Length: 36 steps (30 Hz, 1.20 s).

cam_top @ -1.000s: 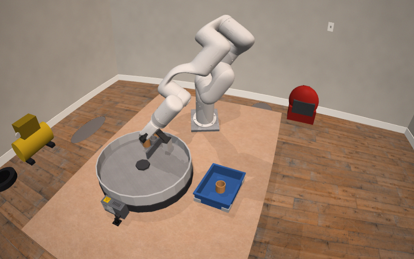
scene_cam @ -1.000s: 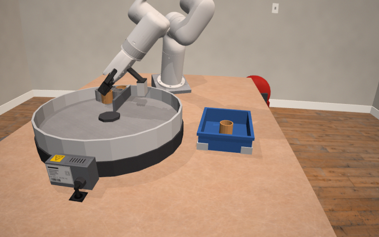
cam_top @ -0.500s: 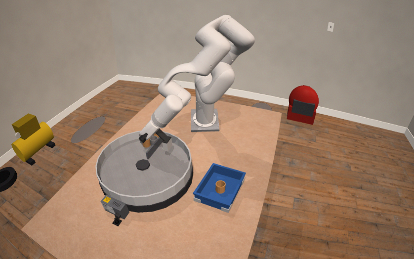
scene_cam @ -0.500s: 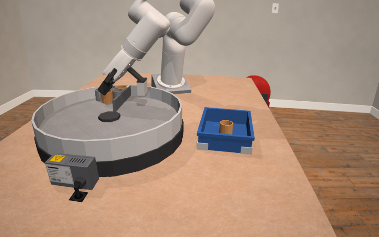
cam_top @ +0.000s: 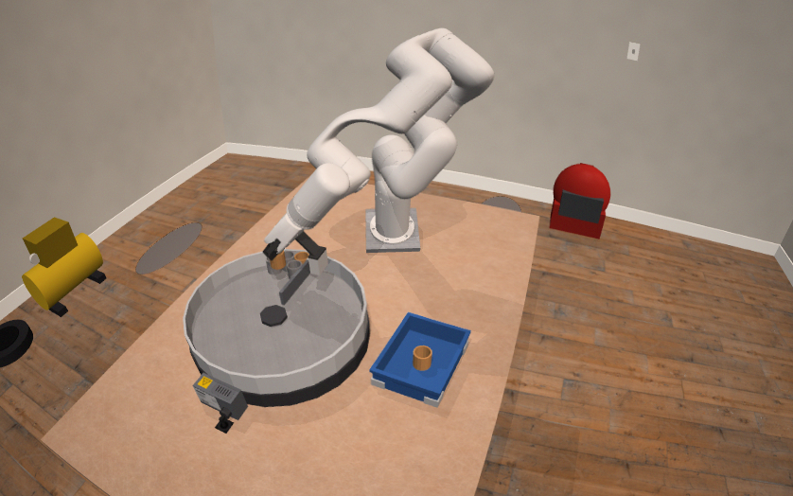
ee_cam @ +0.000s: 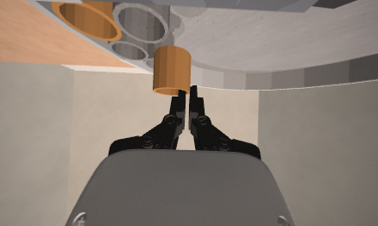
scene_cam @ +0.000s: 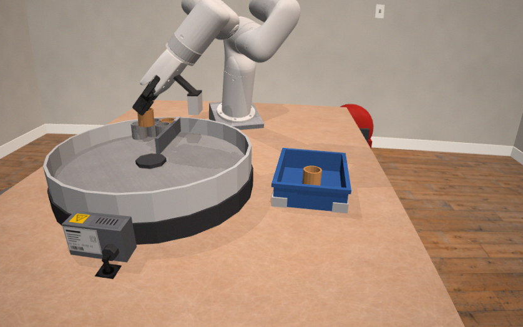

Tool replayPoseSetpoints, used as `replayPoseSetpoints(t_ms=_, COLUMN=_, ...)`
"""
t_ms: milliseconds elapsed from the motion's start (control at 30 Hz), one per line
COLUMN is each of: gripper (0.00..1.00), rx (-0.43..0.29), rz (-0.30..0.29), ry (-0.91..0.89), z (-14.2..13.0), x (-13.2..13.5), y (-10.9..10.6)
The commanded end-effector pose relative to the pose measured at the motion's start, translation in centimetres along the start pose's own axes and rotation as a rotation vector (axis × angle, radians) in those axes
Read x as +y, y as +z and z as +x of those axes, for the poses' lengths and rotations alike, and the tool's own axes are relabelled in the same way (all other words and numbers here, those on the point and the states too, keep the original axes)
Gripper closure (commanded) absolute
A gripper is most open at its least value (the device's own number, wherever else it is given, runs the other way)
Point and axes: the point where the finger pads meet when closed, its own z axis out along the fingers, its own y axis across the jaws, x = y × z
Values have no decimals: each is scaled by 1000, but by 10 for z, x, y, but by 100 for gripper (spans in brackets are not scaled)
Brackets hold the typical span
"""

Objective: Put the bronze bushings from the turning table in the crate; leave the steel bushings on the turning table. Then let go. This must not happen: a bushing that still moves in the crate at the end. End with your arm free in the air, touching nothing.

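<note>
Gripper (cam_top: 272, 252) (scene_cam: 143, 110) (ee_cam: 187, 95) narrow, fingers nearly together, pinching the wall of one bronze bushing (cam_top: 278, 261) (scene_cam: 146, 117) (ee_cam: 172, 69). Wrist view: one fingertip reaches into its open end, the other lies outside the wall.

Support: tan worktop (cam_top: 350, 450) (scene_cam: 255, 264) (ee_cam: 15, 39), carrying the arm base, turning table and crate.

Arm (cam_top: 418, 86) (scene_cam: 239, 81): white, reaching from its base toward the far part of the turning table, wrist tilted.

Turning table (cam_top: 276, 382) (scene_cam: 150, 206) (ee_cam: 291, 78): round, grey-walled, dark lower band. A dark hub (cam_top: 273, 315) (scene_cam: 150, 160) marks its middle; an upright grey divider (cam_top: 294, 283) (scene_cam: 168, 136) stands between hub and far wall.

Blue crate (cam_top: 409, 386) (scene_cam: 310, 188): beside the turning table, apart from it, pale brackets at its near corners.

Control box (cam_top: 220, 397) (scene_cam: 99, 235): grey, yellow warning label, at the near side of the turning table.

Bushings: the pinched one is raised, its body higher than the steel bushings (cam_top: 293, 263) (scene_cam: 138, 130) (ee_cam: 144, 23) clustered near the far wall. Contact between it and them: cannot tell. A second bronze bushing (cam_top: 301, 256) (scene_cam: 168, 120) (ee_cam: 90, 23) stands in that cluster, beside steel. A third bronze bushing (cam_top: 422, 363) (scene_cam: 311, 178) stands upright inside the crate, open end up, apart from the side walls.
</note>
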Motion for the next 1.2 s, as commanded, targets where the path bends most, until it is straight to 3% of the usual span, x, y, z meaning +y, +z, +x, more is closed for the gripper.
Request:
replayPoseSetpoints(t_ms=0, gripper=100, rx=2, rz=0, ry=0, z=-15, x=0, y=-18)
replayPoseSetpoints(t_ms=900, gripper=100, rx=2, rz=0, ry=0, z=-14, x=1, y=-27)
replayPoseSetpoints(t_ms=1167, gripper=100, rx=2, rz=0, ry=0, z=13, x=5, y=-50)
